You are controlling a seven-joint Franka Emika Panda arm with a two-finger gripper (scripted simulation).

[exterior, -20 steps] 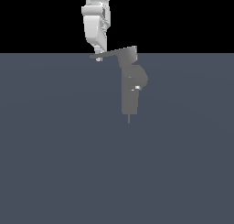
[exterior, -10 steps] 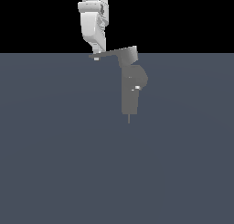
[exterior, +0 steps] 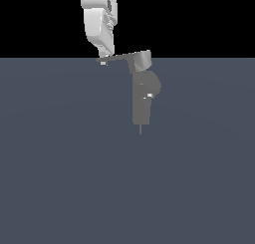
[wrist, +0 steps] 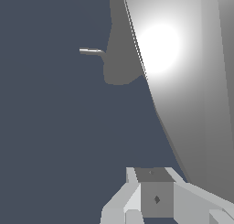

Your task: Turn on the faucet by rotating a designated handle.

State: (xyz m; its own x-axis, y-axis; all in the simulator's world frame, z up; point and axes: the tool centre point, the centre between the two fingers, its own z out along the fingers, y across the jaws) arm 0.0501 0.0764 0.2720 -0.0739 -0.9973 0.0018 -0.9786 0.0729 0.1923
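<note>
my pincer [exterior: 103, 62] sits in the upper middle of the exterior view, at the far tip of the thin flat grey tapering handle [exterior: 122, 57], right where the dark floor meets the black background. i cannot tell whether its jaws are open or closed: the exterior view shows only a small pale tip under the lever's end, and the wrist view shows only a blocky pale part of the pincer [wrist: 155, 198] low in the frame. whether i actually touch the lever i cannot say either; the two overlap in the picture.

the handle runs from my tip toward the frame's right into its boxy hub, which sits atop the small matte grey blocky faucet [exterior: 143, 101]. that upright column stands a little right of centre, with a rounded bulge, a bright glint and a thin pin pointing down from its base.

my guess at the risk: i am working at the very end of the lever, so if i push off-line i could slide off the tip and the handle would stop turning. pressing down rather than sweeping round might jam me against it.

the exterior view gives the whole layout: glossy white arm [exterior: 99, 21], lever, hub, column. the wrist view loses that but shows a broad, brightly lit grey surface close by and a small pin-like stub on a dark rounded shape.
</note>
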